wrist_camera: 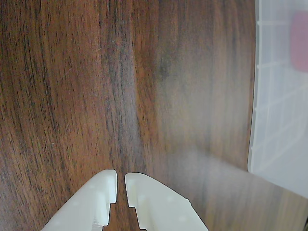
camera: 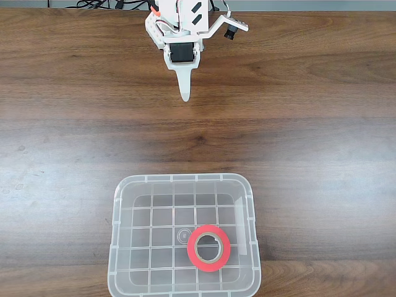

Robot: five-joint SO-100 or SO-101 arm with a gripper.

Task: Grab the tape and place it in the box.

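The red-orange tape (camera: 209, 247) lies flat on the grid bottom of the clear plastic box (camera: 117, 235), toward its right front part in the fixed view. My white gripper (camera: 184, 93) hangs over bare wood at the far side of the table, well away from the box, its fingers together and holding nothing. In the wrist view the gripper (wrist_camera: 121, 177) enters from the bottom edge with only a thin slit between its fingertips. The box wall (wrist_camera: 274, 125) fills the right edge there, and the tape (wrist_camera: 299, 41) shows as a blurred pink patch through it.
The brown wooden table (camera: 309, 142) spreads wide between the arm and the box. Black cables (camera: 105, 5) run along the far edge behind the arm's base. The box reaches the near edge of the fixed view.
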